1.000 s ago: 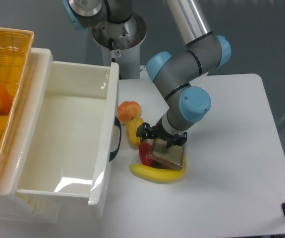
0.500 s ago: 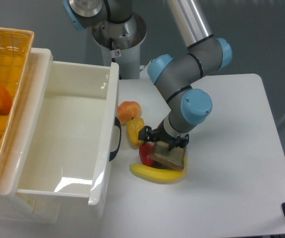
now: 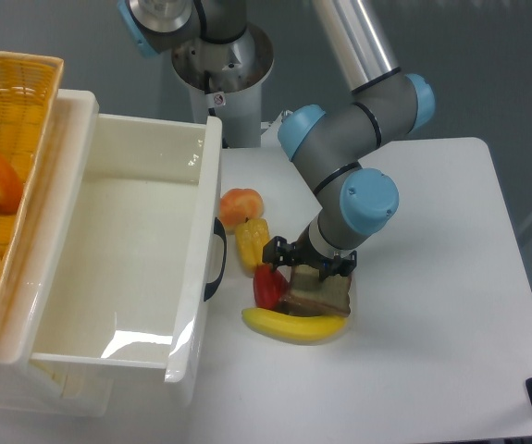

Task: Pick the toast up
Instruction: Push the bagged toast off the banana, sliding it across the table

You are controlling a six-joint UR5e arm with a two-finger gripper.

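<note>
we lower further onto toast (image 3: 316, 298) | fingers (image 3: 332, 270) straddle it, grip unclear | banana (image 3: 293, 325) touching | fingers not closing

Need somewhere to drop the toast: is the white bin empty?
Empty as far as visible: the white bin shows only bare white floor and walls; the near wall hides a strip.

Robot arm reaching down to the toast

The gripper (image 3: 314, 275) sits low on the toast (image 3: 317, 298), which rests against the banana (image 3: 293, 326), beside a red pepper (image 3: 267, 286) and white bin (image 3: 117, 268).
</note>
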